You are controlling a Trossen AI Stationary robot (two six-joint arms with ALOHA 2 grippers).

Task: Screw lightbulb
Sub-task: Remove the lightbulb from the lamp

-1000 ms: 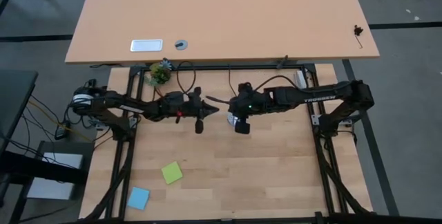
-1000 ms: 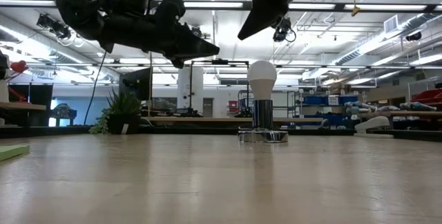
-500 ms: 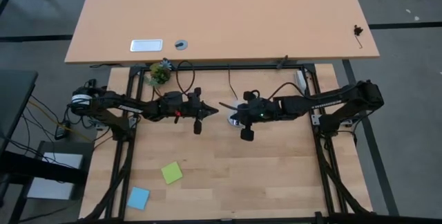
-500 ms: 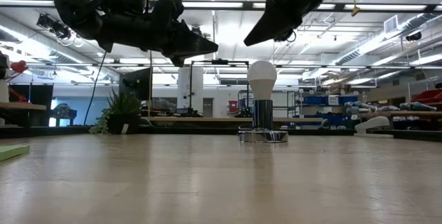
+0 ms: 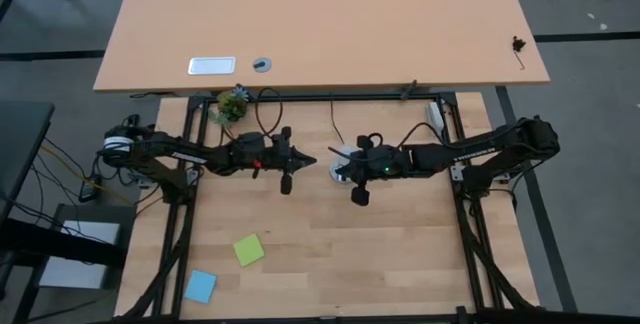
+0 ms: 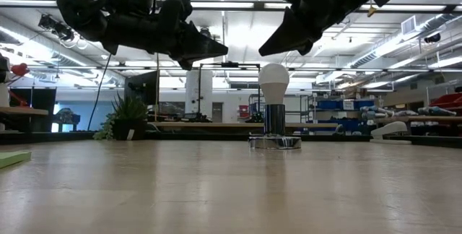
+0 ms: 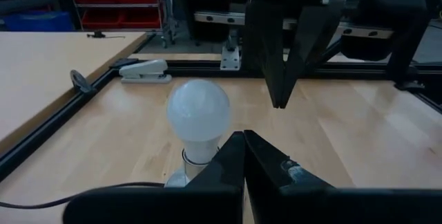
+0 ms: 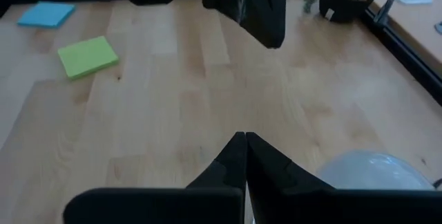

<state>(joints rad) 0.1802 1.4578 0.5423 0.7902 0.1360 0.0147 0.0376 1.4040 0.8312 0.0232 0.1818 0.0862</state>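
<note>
The lightbulb (image 6: 273, 80) stands upright in a round silver socket (image 6: 275, 142) near the middle of the desk (image 5: 330, 254), untouched. The left gripper (image 5: 310, 160) hangs in the air just to one side of it, fingers pressed together and empty. The right gripper (image 5: 342, 171) hovers above the bulb's other side, fingers likewise closed on nothing (readable lettering shows on the arms). A green sticky note (image 5: 249, 250) and a blue one (image 5: 200, 286) lie well apart from the bulb.

Right dark two-finger gripper (image 5: 342, 171), fingers pressed together, has sunk slightly over mid-bench, its black arm (image 5: 470, 150) now folded lower.
</note>
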